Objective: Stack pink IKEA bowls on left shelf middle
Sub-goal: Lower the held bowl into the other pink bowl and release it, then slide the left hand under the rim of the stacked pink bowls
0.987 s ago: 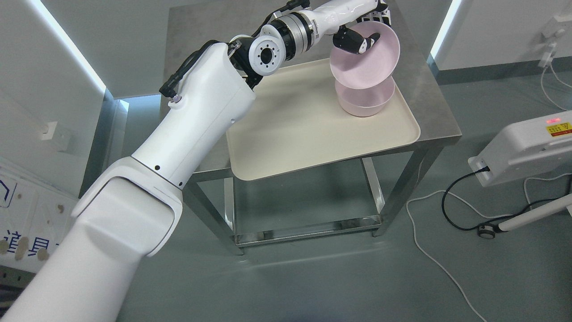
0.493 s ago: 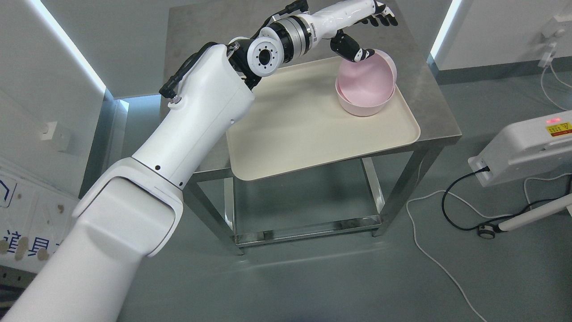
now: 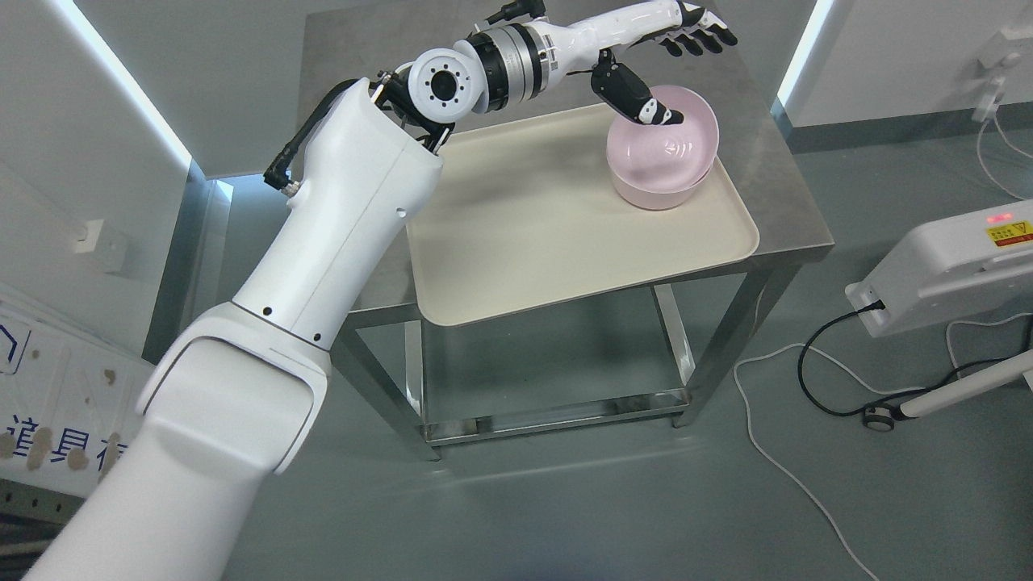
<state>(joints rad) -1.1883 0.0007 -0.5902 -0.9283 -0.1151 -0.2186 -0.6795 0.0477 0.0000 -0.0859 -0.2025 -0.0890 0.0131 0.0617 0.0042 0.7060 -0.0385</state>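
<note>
Upper pink bowl (image 3: pixel 663 145) tilted in lower pink bowl (image 3: pixel 655 192), at far right of tray (image 3: pixel 524 234) on bench (image 3: pixel 787 218); left robot hand (image 3: pixel 674 68) spread above rim, thumb dipping inside, gripping nothing; stacking looks done; only withdrawal left.

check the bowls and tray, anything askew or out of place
One thing stands out. The pink bowls sit stacked, the upper one tilted, at the far right of the cream tray, which lies flat on the steel table. The left hand is open above them, thumb over the rim.
</note>
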